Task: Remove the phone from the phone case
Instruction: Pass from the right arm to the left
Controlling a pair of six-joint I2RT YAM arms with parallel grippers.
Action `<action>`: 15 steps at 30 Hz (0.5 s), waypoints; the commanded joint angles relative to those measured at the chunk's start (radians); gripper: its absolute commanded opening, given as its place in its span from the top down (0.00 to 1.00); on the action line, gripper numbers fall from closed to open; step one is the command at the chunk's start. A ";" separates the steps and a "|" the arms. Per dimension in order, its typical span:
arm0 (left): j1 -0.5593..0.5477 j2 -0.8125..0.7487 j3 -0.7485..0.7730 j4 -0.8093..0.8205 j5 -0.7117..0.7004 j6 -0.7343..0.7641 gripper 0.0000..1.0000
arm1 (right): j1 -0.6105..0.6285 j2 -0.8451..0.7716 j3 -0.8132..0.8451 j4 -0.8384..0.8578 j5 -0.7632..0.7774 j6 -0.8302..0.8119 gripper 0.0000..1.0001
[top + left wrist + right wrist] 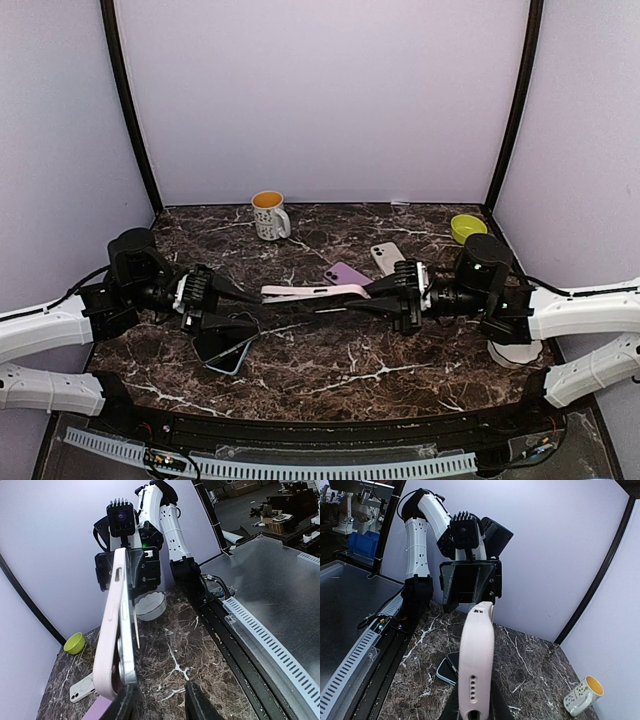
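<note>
Plainly, the job is well under way: the phone [128,660] is not yet fully out of the phone case [315,292], and the rest of the prising-apart is left to do. The cased handset hangs in the air over the middle of the bench [330,385], lying edge-up between the two arms.

At its 9 o'clock end, the left claw [160,696] stands with its jaws apart. In the left wrist view one finger is against the handset's near end and the other is well clear, so nothing is clamped there.

The case is pale pink and smooth, with side-button cut-outs and a row of small holes in one end. The phone's silvery edge stands away from it at the left claw's end.

At the 3 o'clock end, the right claw [375,289] is closed tight on the case and carries it.
</note>
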 commanded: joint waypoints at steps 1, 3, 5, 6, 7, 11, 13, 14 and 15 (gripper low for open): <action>-0.004 0.000 0.018 0.021 -0.034 0.005 0.62 | 0.015 0.006 0.061 0.113 -0.068 0.002 1.00; -0.004 -0.001 0.019 0.016 -0.064 0.017 0.63 | 0.016 0.007 0.061 0.111 -0.077 0.003 1.00; -0.005 -0.007 0.017 0.017 -0.083 0.024 0.62 | 0.017 0.005 0.061 0.110 -0.080 0.001 1.00; -0.004 -0.008 0.016 0.017 -0.085 0.026 0.63 | 0.015 0.007 0.060 0.111 -0.080 0.000 1.00; -0.005 -0.008 0.014 0.015 -0.083 0.028 0.63 | 0.015 0.007 0.060 0.112 -0.080 0.001 1.00; -0.005 -0.004 0.014 0.015 -0.053 0.026 0.63 | 0.018 0.015 0.059 0.128 -0.075 0.006 1.00; -0.005 -0.002 0.014 0.019 -0.042 0.021 0.63 | 0.018 0.018 0.058 0.138 -0.071 0.008 1.00; -0.005 -0.001 0.014 0.023 -0.037 0.018 0.63 | 0.019 0.021 0.059 0.141 -0.069 0.009 1.00; -0.006 0.000 0.013 0.024 -0.035 0.016 0.63 | 0.020 0.025 0.060 0.144 -0.068 0.008 1.00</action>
